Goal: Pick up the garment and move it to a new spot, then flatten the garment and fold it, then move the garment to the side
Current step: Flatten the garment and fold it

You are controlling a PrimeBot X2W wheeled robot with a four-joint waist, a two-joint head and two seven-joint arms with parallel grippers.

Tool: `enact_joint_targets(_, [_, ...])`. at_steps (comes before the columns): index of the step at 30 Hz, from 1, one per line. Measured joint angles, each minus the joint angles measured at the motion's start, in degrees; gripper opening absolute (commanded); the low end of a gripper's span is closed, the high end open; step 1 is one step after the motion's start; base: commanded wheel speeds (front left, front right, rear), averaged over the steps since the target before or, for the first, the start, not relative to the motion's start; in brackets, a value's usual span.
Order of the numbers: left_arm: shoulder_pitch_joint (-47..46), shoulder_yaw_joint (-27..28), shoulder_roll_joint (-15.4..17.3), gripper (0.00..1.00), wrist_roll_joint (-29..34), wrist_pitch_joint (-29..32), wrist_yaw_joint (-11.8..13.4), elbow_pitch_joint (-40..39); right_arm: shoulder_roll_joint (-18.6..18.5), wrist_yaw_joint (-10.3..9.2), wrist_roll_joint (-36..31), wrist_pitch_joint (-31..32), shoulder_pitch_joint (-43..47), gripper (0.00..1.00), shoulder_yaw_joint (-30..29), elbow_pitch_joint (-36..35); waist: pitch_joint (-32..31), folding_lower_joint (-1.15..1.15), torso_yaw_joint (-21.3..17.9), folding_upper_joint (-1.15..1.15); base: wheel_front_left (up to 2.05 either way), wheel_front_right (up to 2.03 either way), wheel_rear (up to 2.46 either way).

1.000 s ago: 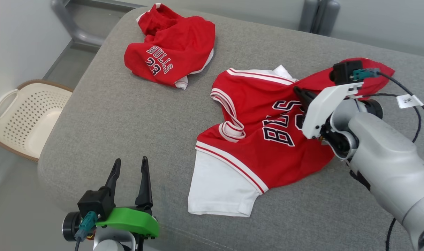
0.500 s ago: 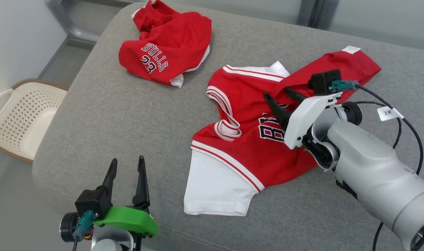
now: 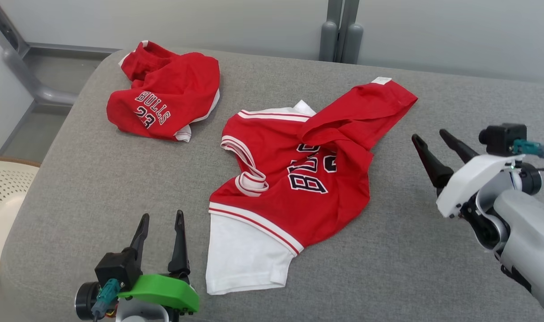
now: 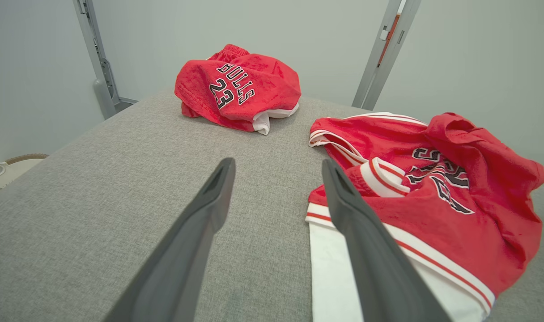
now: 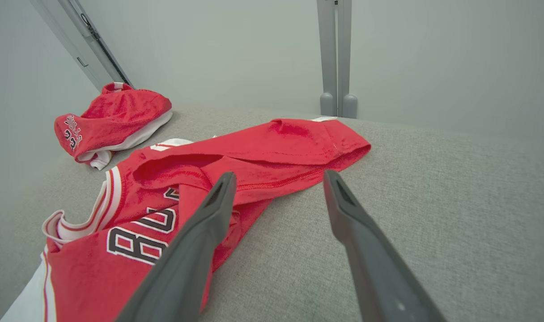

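My right gripper (image 3: 428, 134) hangs with its jaws spread wide and nothing between them, above bare cloth just right of the garment; my left gripper (image 3: 161, 214) sits at the near edge, jaws likewise wide and empty. Between them, at the middle of the grey fabric-covered tabletop (image 3: 410, 268), lies the red basketball jersey with white striped trim (image 3: 334, 205). It is rumpled, not flat. One red flap is folded across the chest, covering part of the black-and-white lettering, a small white tag (image 3: 381, 80) shows at its far corner, and a plain white panel sticks out at its near end. I count two garments: this jersey and a bunched red piece printed BULLS 23 (image 3: 173, 98) at the far left, well apart. One cream perforated plastic basket (image 3: 3, 197) sits off the left edge.
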Motion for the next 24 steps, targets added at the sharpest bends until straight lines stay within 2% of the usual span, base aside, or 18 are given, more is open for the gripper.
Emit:
enact_joint_targets(7, [-0.1, -0.5, -0.1, 1.00, 0.0, 0.0, -0.3, 0.0, 0.6, 0.00, -2.0, -0.2, 3.4, 1.00, -0.6, -1.1, -0.2, 0.00, 0.3, 0.00, 0.00, 0.00, 0.00])
enact_joint_targets(12, [-0.1, -0.7, -0.1, 1.00, -0.2, 0.0, -0.3, 0.4, 2.7, 0.01, -2.1, 3.9, 3.5, 1.00, 0.6, 1.8, 0.4, 0.00, 2.1, 0.00, 0.00, 0.00, 0.00])
enact_joint_targets(19, [-0.1, -0.7, -0.3, 1.00, -0.4, 0.0, -0.3, 0.5, 5.9, 0.00, 3.0, 5.6, 4.4, 1.00, -0.1, 1.5, 1.1, 0.00, 5.0, 0.00, 0.00, 0.00, 0.00])
enact_joint_targets(24, [-0.1, -0.7, -0.3, 1.00, -0.4, 0.0, -0.2, 0.5, 6.6, 0.00, 7.7, 6.2, 5.2, 1.00, -1.6, -0.2, 1.3, 0.00, 6.2, 0.00, 0.00, 0.00, 0.00])
